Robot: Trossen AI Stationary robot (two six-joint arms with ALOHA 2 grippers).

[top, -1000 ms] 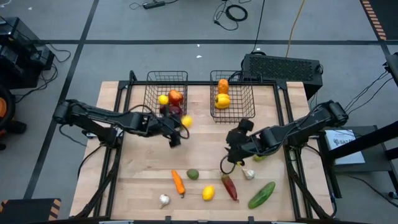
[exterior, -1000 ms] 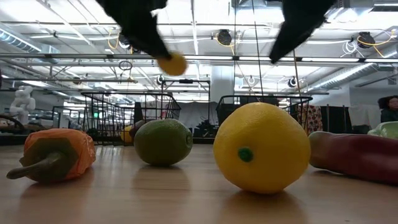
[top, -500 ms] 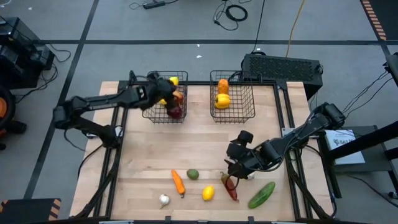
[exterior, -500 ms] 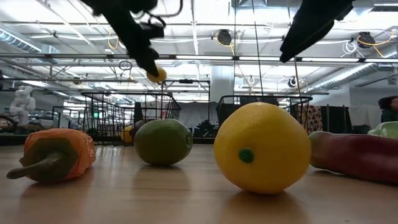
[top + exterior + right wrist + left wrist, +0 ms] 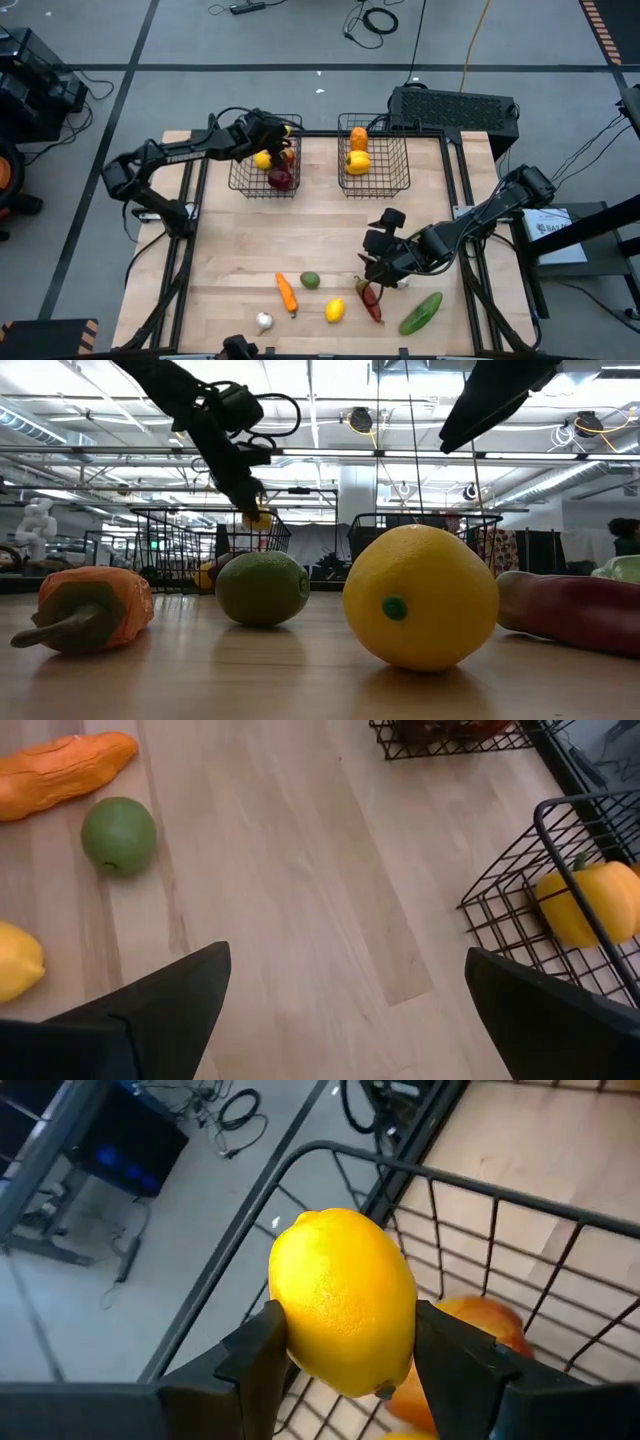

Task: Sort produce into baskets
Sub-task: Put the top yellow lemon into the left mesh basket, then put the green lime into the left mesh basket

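Nothing here can be read. A white sheet beside the desk carries print, too small to make out.

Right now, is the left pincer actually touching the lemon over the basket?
Touching. In the left wrist view both fingers of the left pincer press against the lemon, one on each side, above the basket rim.

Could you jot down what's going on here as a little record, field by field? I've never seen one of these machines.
left gripper: shut on a lemon, held above the left basket
right gripper: open, well above the table near the red chilli
left basket contents: a yellow piece and red fruit
right basket contents: yellow pepper and an orange piece
still on the table: long orange pepper, lime, another lemon, garlic, chilli, cucumber
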